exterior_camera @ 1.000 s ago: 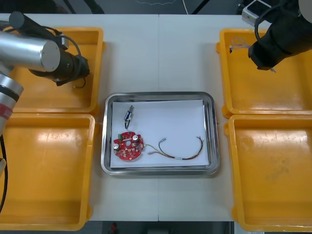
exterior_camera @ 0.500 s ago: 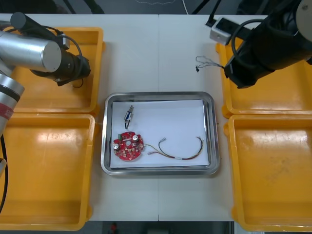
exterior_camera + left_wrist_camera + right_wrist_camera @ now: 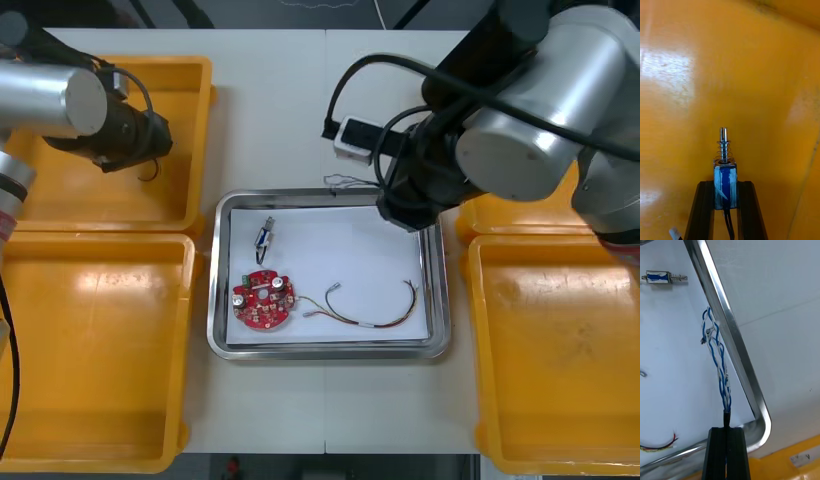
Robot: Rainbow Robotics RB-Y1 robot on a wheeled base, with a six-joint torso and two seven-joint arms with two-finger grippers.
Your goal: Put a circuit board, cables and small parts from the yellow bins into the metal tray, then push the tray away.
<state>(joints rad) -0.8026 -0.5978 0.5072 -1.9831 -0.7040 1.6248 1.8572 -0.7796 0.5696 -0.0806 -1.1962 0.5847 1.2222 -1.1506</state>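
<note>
- Tray (image 3: 213,300) of shiny metal, white inside, sits at the middle of the table (image 3: 330,100).
- The right pincer (image 3: 727,429) is above the tray's far right corner, its fingers pressed together on the black end of the twisted blue and white cable (image 3: 717,352).
- That cable reaches out from the fingertips over the white inside, just beside the far rim and running along it. Its free end loosens into small loops.
- The left pincer (image 3: 725,184) hovers over the far left yellow bin (image 3: 70,200), toward the bin's right wall. Its fingers stand apart by the width of a small metal part (image 3: 725,176) clamped between them.
- The held part has a blue-wrapped body, with a spring and pin pointing away from the fingertips.
- Inside the tray, a round red circuit board (image 3: 264,299) lies in the near left corner.
- A second small metal part (image 3: 264,236) lies toward the far left corner.
- A red and yellow cable (image 3: 370,312) curves along the near right side. These three things lie close to one another.
</note>
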